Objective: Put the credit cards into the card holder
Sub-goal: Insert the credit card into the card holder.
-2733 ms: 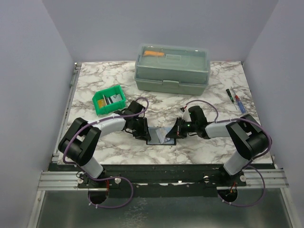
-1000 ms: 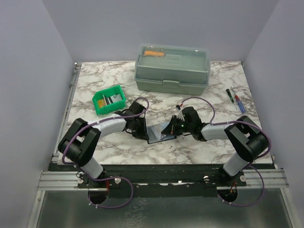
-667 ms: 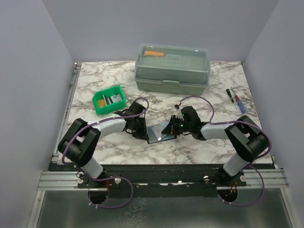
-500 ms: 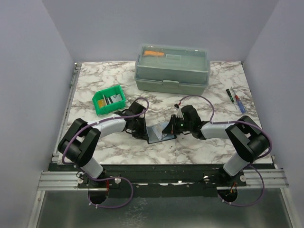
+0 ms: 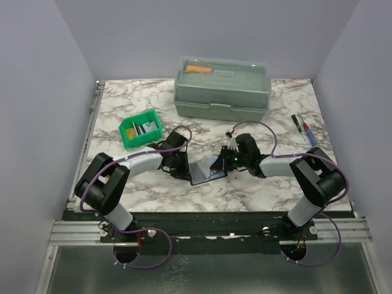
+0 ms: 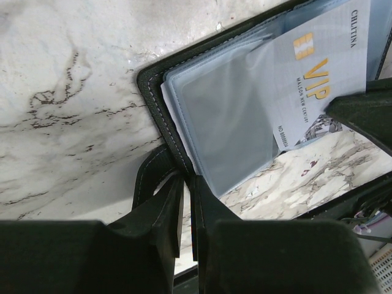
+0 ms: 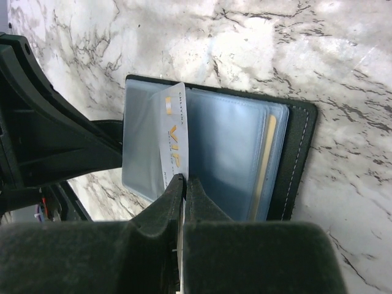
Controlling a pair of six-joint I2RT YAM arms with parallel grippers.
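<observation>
Back wall: a plain pale lilac-grey back panel (image 5: 202,30) was seen behind the table, unmarked and evenly lit.
Side walls: a matching lilac left panel (image 5: 37,92) and a matching lilac right panel (image 5: 361,73) were set at either side of the table.
Table: a white marble-patterned top with grey-brown veins (image 5: 122,104) was enclosed by the three walls.
Left edge: a silver metal rail (image 5: 93,116) was run along the table's side.
Near edge: a slotted aluminium bar (image 5: 73,233) was fixed across the front.
Below: a dull grey metal sheet (image 5: 202,272) was seen under the bar.
Light: soft, diffuse light was cast, and only faint shadows were left.
</observation>
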